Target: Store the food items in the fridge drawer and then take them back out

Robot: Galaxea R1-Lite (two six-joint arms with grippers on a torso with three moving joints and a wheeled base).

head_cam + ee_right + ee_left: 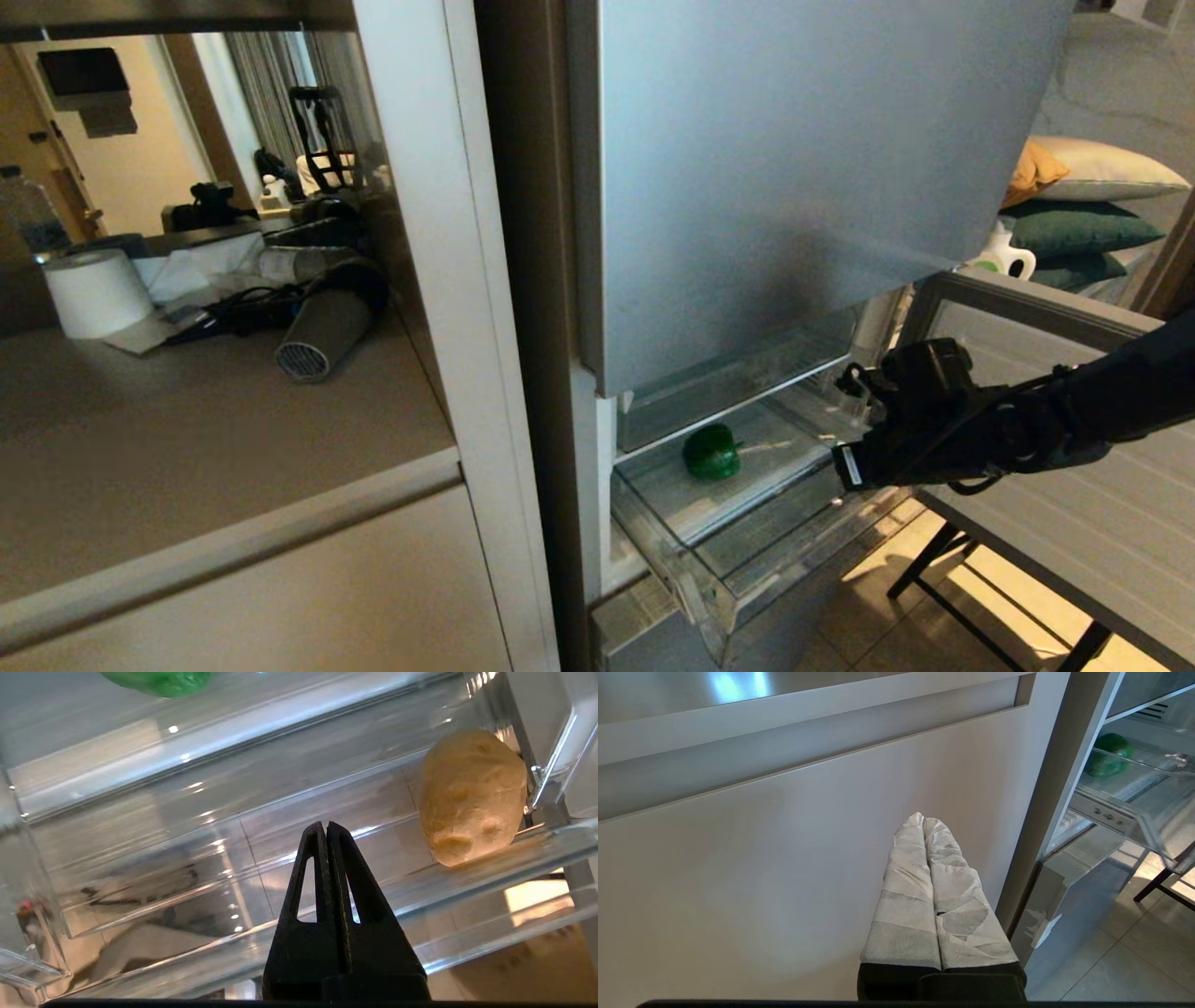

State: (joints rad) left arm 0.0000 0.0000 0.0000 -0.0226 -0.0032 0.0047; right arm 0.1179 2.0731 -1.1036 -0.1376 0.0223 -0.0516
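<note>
Fridge drawer: the clear plastic drawer [709, 551] is seen pulled out from the lower part of the silver-grey fridge [794, 168], below its closed upper door; the lower door [1027, 322] is swung open to the right.
Green pepper: the glossy green pepper [711, 452] is seen lying on the ribbed bottom of the drawer, toward its rear left part; it is also glimpsed through the clear wall in the left wrist view [1108, 755] and at the edge of the right wrist view [161, 680].
Potato: the tan-yellow potato [472, 794] is shown in the right wrist view, resting in the drawer against a clear wall near a corner; it is hidden behind the arm in the head view.
Right hand: the right hand [325, 828] is held over the right side of the drawer, with its black fingers [308, 877] pressed together and nothing between them; the potato lies near it but apart, and no contact with either item is seen.
Left hand: the left hand [923, 817] is held low in front of a beige cabinet door [761, 882], left of the fridge; its white-wrapped fingers [906, 891] are clenched on nothing.
Bench: on the bench [187, 420] left of the fridge, a paper roll [96, 292] and a hair dryer [327, 327] are seen.
Surroundings: cushions [1083, 215] are stacked beyond the open door.
</note>
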